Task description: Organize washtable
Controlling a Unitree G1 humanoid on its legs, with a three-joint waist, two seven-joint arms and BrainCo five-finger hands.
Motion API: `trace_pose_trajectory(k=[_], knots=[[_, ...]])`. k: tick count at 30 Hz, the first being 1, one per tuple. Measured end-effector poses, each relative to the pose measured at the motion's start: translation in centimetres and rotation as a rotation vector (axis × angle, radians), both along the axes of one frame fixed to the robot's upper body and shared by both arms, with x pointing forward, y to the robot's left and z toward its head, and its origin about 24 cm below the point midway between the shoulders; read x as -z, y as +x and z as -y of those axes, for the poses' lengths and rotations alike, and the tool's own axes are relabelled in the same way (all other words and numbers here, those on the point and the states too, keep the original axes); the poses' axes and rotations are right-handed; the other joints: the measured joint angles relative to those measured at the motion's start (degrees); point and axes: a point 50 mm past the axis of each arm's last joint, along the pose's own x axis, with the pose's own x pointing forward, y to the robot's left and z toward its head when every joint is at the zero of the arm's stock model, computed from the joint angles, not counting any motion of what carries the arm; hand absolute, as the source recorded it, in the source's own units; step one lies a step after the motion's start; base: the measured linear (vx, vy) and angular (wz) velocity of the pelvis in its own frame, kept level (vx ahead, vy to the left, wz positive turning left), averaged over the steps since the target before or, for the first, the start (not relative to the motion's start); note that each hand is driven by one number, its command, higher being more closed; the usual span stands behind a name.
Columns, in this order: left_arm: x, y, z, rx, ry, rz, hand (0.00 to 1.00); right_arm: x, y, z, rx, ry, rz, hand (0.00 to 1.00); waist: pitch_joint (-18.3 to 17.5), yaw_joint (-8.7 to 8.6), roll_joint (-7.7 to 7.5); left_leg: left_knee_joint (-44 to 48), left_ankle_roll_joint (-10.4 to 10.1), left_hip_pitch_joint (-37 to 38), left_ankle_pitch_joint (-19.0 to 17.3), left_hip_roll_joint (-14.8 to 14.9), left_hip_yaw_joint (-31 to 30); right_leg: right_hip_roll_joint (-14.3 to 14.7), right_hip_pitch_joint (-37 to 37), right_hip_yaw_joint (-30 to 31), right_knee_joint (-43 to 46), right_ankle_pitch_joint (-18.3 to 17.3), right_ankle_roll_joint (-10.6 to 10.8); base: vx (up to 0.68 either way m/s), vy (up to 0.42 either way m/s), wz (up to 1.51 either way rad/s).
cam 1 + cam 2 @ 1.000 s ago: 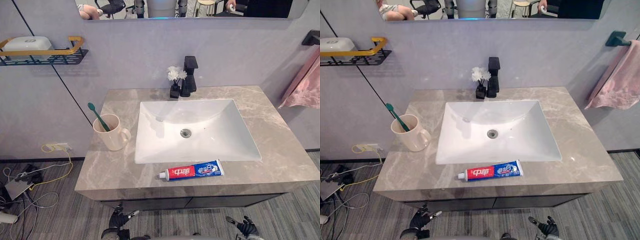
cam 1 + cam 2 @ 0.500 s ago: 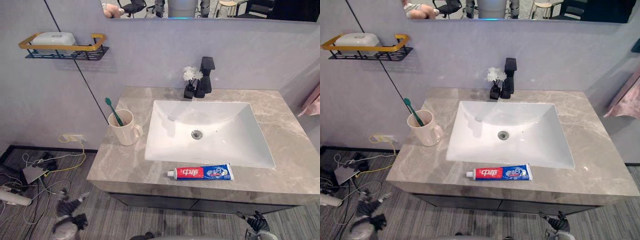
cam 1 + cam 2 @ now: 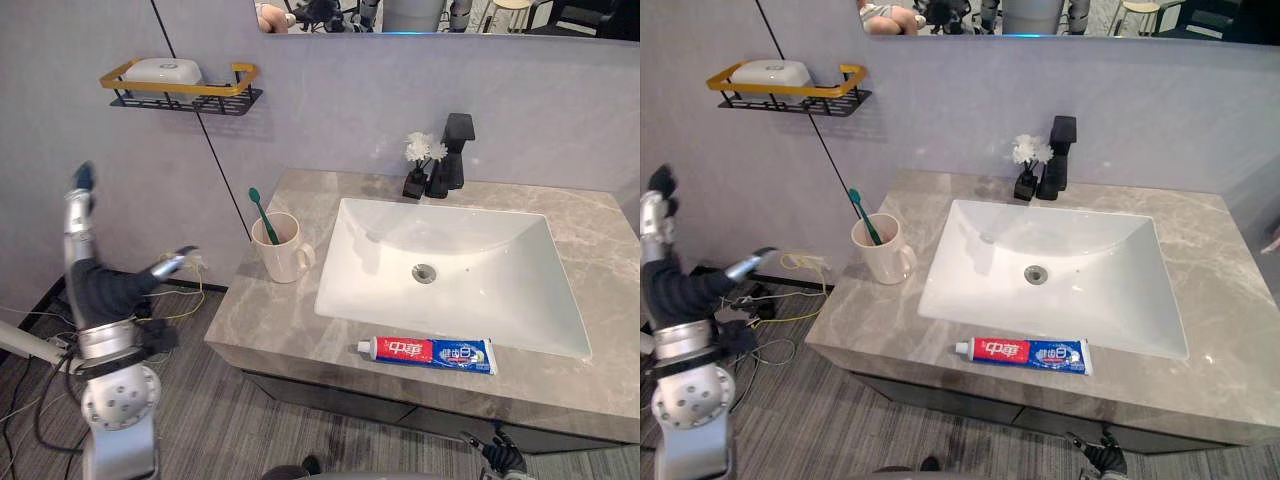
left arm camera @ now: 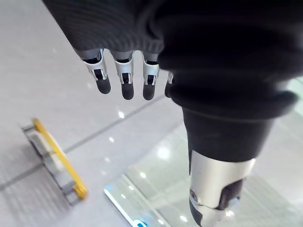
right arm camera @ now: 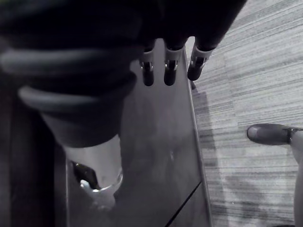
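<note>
A red, white and blue toothpaste tube lies on the grey marble counter, in front of the white sink. A cream mug holding a green toothbrush stands left of the sink. My left hand is raised beside the counter's left end, well apart from the mug, open with straight fingers and nothing in it. My right hand hangs low under the counter's front edge, fingers relaxed and empty.
A black faucet and a small dark vase of white flowers stand behind the sink. A black and yellow wall shelf carries a white soap box above my left hand. Cables lie on the floor at the left.
The camera has turned left, shifting the whole scene right. My left arm has risen from floor level to beside the counter's left end. Things on the counter have not moved.
</note>
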Motion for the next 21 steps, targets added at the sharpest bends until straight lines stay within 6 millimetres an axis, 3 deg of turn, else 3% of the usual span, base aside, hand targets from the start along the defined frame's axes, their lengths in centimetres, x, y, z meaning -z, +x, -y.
trace_pose_trajectory(k=[2, 6, 9, 17, 21], knots=[[0.2, 0.0, 2.1, 0.093, 0.044, -0.01, 0.0, 0.1, 0.2, -0.6, -0.034, 0.007, -0.005, 0.0, 0.19, -0.91, -0.31, 0.14, -0.01, -0.07, -0.01, 0.02, -0.75, -0.22, 0.03, -0.78, 0.97, -0.68, 0.2, -0.04, 0.002, 0.18], [0.8, -0.2, 6.7, 0.335, 0.075, -0.045, 0.0, 0.7, -0.4, -1.7, -0.077, 0.035, -0.044, 0.0, 0.21, -0.99, -0.26, 0.08, -0.03, -0.35, 0.02, 0.09, -0.72, -0.18, -0.2, -0.81, 0.91, -0.68, 0.25, -0.02, 0.004, 0.04], [1.2, 0.0, 8.7, 0.451, 0.095, -0.064, 0.0, 1.0, -0.6, -2.1, -0.094, 0.044, -0.062, 0.0, 0.2, -1.08, -0.26, 0.19, -0.02, -0.26, 0.03, 0.25, -0.26, -0.07, -0.32, -0.25, 0.87, -0.65, 0.27, 0.01, 0.009, -0.09], [4.5, 2.0, 13.2, 0.621, 0.153, -0.228, 0.0, 1.1, -0.8, -2.4, -0.097, 0.051, -0.074, 0.0, 0.16, -1.18, -0.38, 0.2, -0.06, -0.68, 0.01, 0.87, 0.7, 0.38, -1.04, 0.41, 0.83, -0.64, 0.24, 0.01, 0.002, -0.05], [6.7, 3.1, 14.2, 0.625, 0.221, -0.329, 0.0, 1.1, -0.7, -2.5, -0.098, 0.052, -0.07, 0.0, 0.33, -1.57, -0.7, 0.19, -0.06, 0.57, 0.01, 0.83, 0.7, 0.38, 0.15, 0.31, 0.75, -0.61, 0.15, -0.01, 0.003, 0.0]])
